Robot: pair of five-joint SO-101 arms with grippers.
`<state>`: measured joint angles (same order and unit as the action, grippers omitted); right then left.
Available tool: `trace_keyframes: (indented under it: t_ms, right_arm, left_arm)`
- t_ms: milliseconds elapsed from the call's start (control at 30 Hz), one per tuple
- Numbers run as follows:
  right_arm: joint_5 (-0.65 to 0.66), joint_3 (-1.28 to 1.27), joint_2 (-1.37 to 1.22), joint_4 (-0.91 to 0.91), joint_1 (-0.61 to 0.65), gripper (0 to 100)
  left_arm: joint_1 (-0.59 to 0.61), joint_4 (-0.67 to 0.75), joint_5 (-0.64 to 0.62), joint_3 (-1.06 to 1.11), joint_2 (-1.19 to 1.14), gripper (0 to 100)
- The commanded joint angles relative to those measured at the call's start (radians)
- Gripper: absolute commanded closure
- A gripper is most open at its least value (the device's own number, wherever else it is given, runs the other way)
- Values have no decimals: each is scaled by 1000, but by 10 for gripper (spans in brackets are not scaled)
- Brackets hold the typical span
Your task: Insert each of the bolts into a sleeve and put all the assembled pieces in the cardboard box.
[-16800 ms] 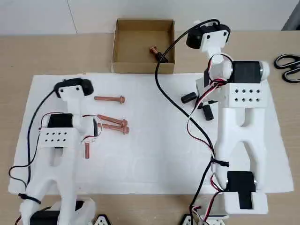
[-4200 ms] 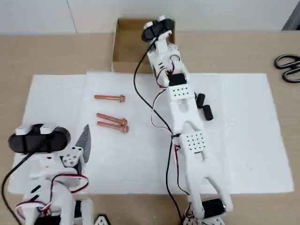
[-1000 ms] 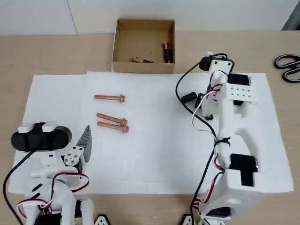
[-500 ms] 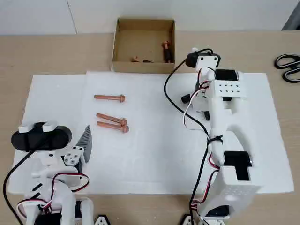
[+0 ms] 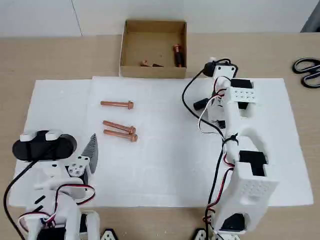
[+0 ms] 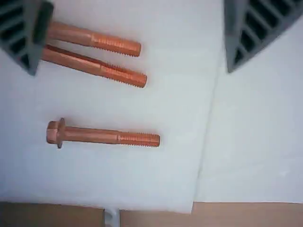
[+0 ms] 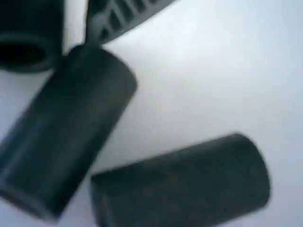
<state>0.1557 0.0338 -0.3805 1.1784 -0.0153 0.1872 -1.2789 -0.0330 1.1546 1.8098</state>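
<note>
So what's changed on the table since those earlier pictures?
The right arm went to the box, dropped a second assembled piece in, and came back over the sleeves. The left arm, no longer holding a bolt, drew back to the near edge with its gripper open. The three loose bolts stayed put.

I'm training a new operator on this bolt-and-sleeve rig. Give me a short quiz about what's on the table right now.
1. True or false: three bolts lie loose on the white sheet.
2. The left hand is: A) open, B) shut on a bolt, C) shut on a sleeve.
3. Which arm is over the black sleeves?
Key: 1 true; 2 A; 3 the right arm.
</note>
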Motion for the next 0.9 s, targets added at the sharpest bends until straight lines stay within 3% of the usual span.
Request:
trace_keyframes:
  t_ms: [0,433,600,867]
  right_arm:
    - [9,41,5,-13,1,861]
    - [9,43,-79,-15,-4,864]
    - [9,43,-59,-8,-4,991]
    - [9,43,128,96,-16,995]
  left_arm:
    - [5,23,8,-1,8,760]
    - [5,23,8,-1,8,760]
    - [5,23,8,-1,8,760]
    - [5,23,8,-5,8,760]
